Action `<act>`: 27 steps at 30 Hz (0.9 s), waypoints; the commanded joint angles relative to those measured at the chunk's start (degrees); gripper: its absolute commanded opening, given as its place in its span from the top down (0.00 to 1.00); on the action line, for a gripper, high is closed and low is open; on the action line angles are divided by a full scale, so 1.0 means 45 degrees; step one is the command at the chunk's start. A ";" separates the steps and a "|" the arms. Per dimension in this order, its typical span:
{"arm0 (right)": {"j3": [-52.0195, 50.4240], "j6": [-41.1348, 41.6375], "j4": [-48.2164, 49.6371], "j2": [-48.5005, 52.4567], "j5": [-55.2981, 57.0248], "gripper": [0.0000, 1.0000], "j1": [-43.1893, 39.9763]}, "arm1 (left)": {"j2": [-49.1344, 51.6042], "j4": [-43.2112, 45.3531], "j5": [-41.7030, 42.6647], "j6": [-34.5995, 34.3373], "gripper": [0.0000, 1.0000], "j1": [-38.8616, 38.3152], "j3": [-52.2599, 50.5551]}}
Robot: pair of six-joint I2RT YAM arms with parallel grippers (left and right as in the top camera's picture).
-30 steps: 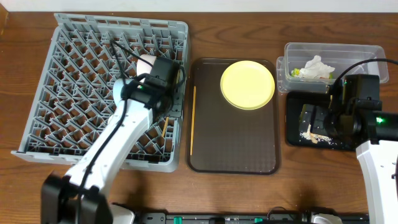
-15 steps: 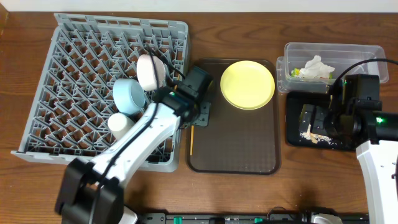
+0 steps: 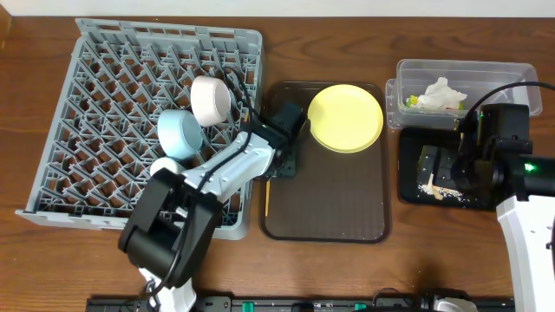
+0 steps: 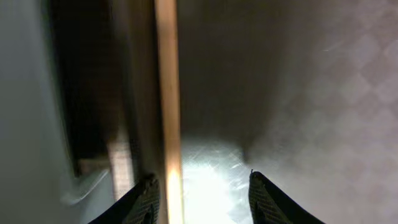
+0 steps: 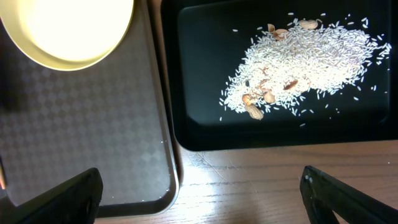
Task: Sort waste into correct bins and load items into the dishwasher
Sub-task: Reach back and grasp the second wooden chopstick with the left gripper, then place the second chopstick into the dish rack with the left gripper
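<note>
One slim wooden chopstick (image 4: 168, 93), diamond-textured tray (image 4: 311, 93)

Dark brown wooden table (image 3: 26, 251)

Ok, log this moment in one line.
left claw: open, astride chopstick on brown tray | right claw: open above black tray | plate: on brown tray | blue bowl, pinkish bowl, cup: in rack

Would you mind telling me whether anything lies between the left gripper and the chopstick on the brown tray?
Nothing visible does. The left gripper hangs directly over the chopstick with its jaws apart. The stick runs between the fingers, close to one of them, and lies uncovered on the brown tray.
</note>
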 commanded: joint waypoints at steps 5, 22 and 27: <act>0.0199 -0.0107 -0.0005 -0.0121 0.0073 0.01 -0.0107 | 0.0899 0.0058 -0.0758 -0.0204 0.52 -0.0015 -0.0146; 0.0199 -0.0107 -0.0019 -0.0121 0.0073 0.01 -0.0107 | 0.0559 -0.0505 -0.0568 0.0321 0.94 -0.0141 0.0194; 0.0199 -0.0107 -0.0015 -0.0121 0.0073 0.01 -0.0107 | -0.0894 -0.1632 -0.0568 0.1486 0.94 -0.0117 0.0903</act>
